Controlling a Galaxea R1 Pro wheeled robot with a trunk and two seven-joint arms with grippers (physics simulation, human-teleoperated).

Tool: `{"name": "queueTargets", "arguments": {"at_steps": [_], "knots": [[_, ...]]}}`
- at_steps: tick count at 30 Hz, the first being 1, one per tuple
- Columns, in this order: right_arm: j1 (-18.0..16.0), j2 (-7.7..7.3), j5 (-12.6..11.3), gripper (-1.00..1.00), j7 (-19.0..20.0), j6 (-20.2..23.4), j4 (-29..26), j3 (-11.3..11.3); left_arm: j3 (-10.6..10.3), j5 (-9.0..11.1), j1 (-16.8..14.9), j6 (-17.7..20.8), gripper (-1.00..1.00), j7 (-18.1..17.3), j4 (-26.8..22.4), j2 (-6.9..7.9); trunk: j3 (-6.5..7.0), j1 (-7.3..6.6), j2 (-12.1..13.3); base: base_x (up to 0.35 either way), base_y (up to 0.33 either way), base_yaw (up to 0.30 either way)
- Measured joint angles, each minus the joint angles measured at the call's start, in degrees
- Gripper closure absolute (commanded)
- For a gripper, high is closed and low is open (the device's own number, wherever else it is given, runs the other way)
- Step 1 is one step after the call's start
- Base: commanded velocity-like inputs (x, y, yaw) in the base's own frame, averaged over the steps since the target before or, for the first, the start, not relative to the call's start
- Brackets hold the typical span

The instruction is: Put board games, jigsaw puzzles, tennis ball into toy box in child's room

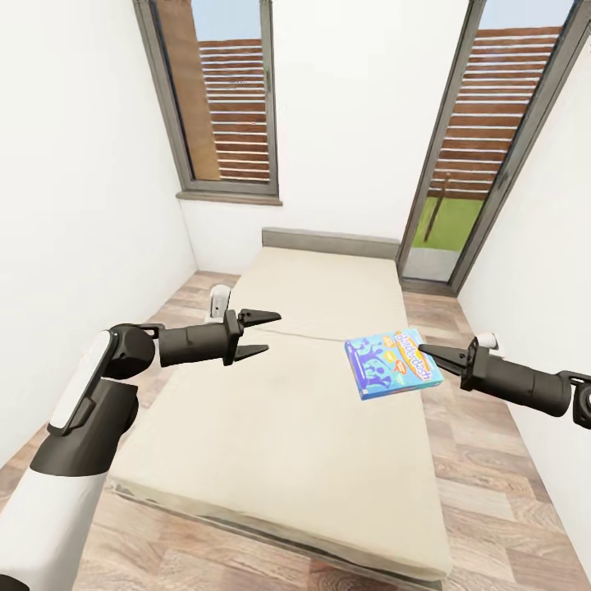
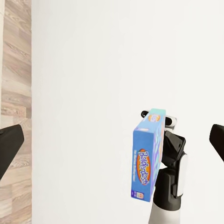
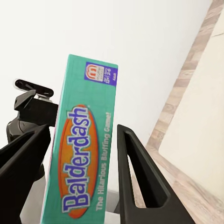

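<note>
A blue board game box marked "Balderdash" [image 1: 392, 363] hangs in the air over the right side of the bed [image 1: 271, 427], and my right gripper [image 1: 427, 353] is shut on its edge. In the right wrist view the box [image 3: 81, 158] stands on end between the two dark fingers of that gripper [image 3: 84, 135]. My left gripper [image 1: 267, 332] is open and holds nothing, hovering above the left side of the beige mattress, well left of the box. From the left wrist, the box [image 2: 147, 156] shows edge-on, ahead of the open left gripper [image 2: 114, 140]. The toy box, table, jigsaw puzzles and tennis ball are out of view.
The bed has a grey headboard [image 1: 328, 240] against the far white wall. A window [image 1: 217, 98] is at the back left and a glass door [image 1: 476, 156] at the back right. Wood floor [image 1: 492, 460] runs along both sides of the bed, between it and the side walls.
</note>
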Motion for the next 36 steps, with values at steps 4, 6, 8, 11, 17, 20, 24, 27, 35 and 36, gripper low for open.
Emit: {"name": "queueTargets", "arguments": {"at_steps": [4, 6, 8, 11, 17, 20, 24, 27, 35, 36], "knots": [[0.02, 0.00, 0.00, 1.00, 0.00, 0.00, -0.01, 0.03, 0.00, 0.00, 0.00, 0.00, -1.00, 0.00, 0.01, 0.00, 0.38, 0.00, 0.00, 0.000, 0.000, 0.000], [0.02, 0.00, 0.01, 1.00, -0.03, 0.00, -0.01, 0.08, 0.00, 0.00, 0.00, 0.00, -1.00, 0.00, 0.01, 0.00, 0.56, 0.00, 0.00, 0.000, 0.000, 0.000], [0.03, 0.00, 0.00, 1.00, -0.03, 0.00, 0.00, 0.12, 0.00, 0.00, 0.00, 0.00, -1.00, 0.00, 0.02, 0.00, 0.75, 0.00, 0.00, 0.000, 0.000, 0.000], [0.03, 0.00, 0.00, 1.00, -0.05, 0.00, 0.00, 0.15, -0.02, 0.00, 0.00, 0.00, -1.00, 0.00, 0.02, 0.00, 1.03, 0.00, 0.00, 0.000, 0.000, 0.000], [0.03, 0.01, 0.00, 1.00, -0.07, 0.00, -0.01, 0.19, 0.00, -0.01, 0.00, 0.00, -1.00, 0.00, 0.02, 0.00, 1.60, 0.00, 0.00, 0.000, 0.000, 0.000], [0.03, 0.02, 0.00, 1.00, -0.05, 0.00, 0.00, 0.19, -0.02, 0.00, 0.00, 0.00, -1.00, 0.00, 0.02, 0.00, 1.88, 0.00, 0.00, 0.000, 0.000, 0.000], [0.03, 0.02, 0.00, 1.00, -0.05, 0.00, 0.00, 0.18, -0.03, -0.01, 0.00, -0.02, -1.00, 0.00, 0.02, 0.00, 2.23, 0.00, 0.00, 0.000, 0.000, 0.000], [0.03, 0.03, -0.01, 1.00, -0.03, 0.00, 0.00, 0.14, -0.02, -0.01, 0.00, -0.04, -1.00, 0.00, 0.02, 0.00, 2.39, 0.00, 0.01, 0.000, 0.000, 0.000], [0.04, 0.30, 1.72, 1.00, -0.04, -0.01, 0.26, 0.10, 0.16, 0.08, 0.28, -0.03, -1.00, -0.13, 0.14, 0.05, 2.54, 0.00, 0.01, 0.000, 0.000, 0.000], [0.04, 0.45, 2.23, 1.00, -0.01, -0.02, 0.26, 0.07, 0.30, 0.10, 0.40, -0.02, -1.00, -0.16, 0.29, 0.12, 2.54, 0.00, 0.01, 0.000, 0.000, 0.000]]}}
